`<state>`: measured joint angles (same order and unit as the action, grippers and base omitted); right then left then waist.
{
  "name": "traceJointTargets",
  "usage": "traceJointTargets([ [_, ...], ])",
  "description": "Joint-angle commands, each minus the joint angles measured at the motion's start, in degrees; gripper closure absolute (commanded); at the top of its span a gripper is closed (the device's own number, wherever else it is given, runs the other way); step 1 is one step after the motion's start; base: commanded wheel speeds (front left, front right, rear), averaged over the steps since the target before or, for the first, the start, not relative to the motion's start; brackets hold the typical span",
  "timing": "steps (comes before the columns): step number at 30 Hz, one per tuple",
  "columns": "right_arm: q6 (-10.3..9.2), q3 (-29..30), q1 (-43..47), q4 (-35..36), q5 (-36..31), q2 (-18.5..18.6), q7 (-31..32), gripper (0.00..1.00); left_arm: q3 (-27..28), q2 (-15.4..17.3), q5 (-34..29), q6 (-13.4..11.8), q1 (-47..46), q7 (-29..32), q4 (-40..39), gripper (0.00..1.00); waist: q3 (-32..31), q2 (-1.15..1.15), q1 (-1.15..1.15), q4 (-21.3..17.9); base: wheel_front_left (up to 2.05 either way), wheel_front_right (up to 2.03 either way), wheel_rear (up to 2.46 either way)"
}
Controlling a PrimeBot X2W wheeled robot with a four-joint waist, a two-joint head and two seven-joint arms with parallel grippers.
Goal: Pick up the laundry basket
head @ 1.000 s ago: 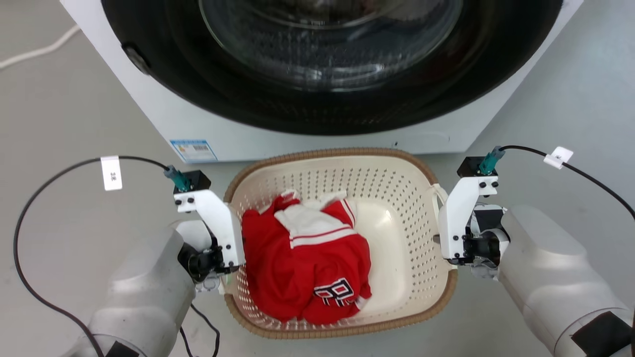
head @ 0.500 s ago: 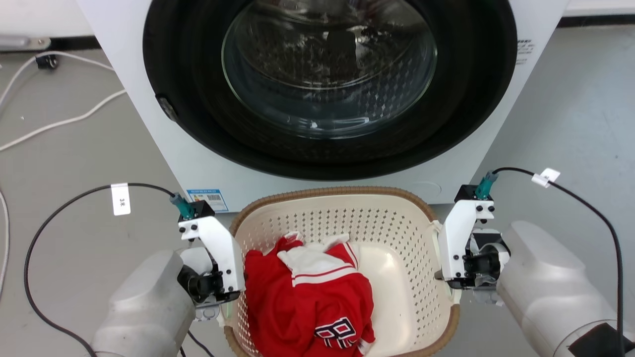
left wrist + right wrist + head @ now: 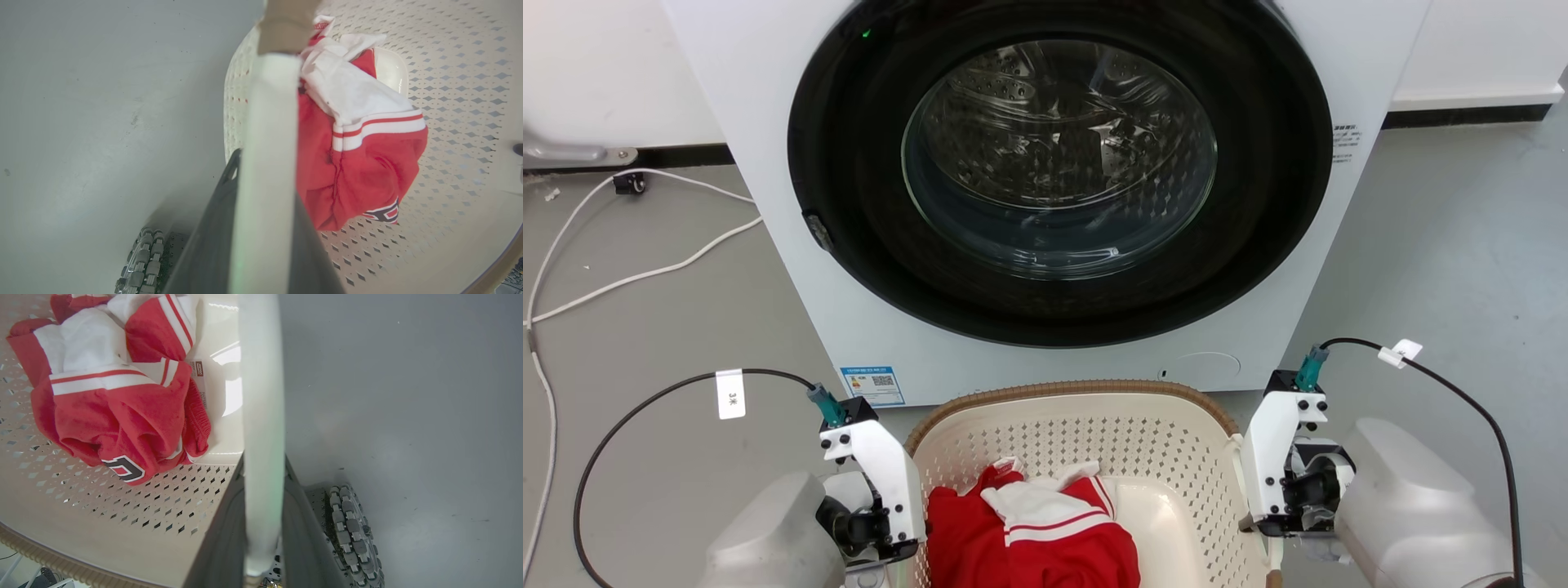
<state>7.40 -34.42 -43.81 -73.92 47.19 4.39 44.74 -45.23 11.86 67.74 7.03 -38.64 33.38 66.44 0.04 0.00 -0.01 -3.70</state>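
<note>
Evidently, the basket is clamped at its left handle by the left gripper and at its right handle by the right gripper.

The left forearm and right forearm reach forward, low and apart. The left gripper and right gripper point downward, their dark fingers clamped on opposite sides of the laundry basket.

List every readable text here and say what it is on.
"3" then a blurred character: left cable tag.
Right cable tag: unreadable.
Blue sticker on the washing machine: too small.
Print right of its door: too small.
Red garment, patch: folded, unreadable; small label: blurred.
</note>
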Motion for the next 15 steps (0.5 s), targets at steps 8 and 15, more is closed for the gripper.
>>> traceJointTargets([
  [8, 0.16, 1.6, 1.6, 0.1, -2.2, -1.1, 0.1, 1.0, -0.4, -0.9, 1.5, 0.8, 1.1, -0.7, -1.0, 1.0, -0.8, 0.0, 0.01, 0.2, 0.0, 0.0, 0.0],
  [15, 0.16, 2.9, 1.3, 0.1, -3.7, -1.3, -0.1, 1.0, -0.9, -1.0, 1.9, 0.8, 0.9, -1.3, -1.0, 1.0, -0.8, 0.0, 0.01, 0.1, 0.0, 0.0, 0.0],
])
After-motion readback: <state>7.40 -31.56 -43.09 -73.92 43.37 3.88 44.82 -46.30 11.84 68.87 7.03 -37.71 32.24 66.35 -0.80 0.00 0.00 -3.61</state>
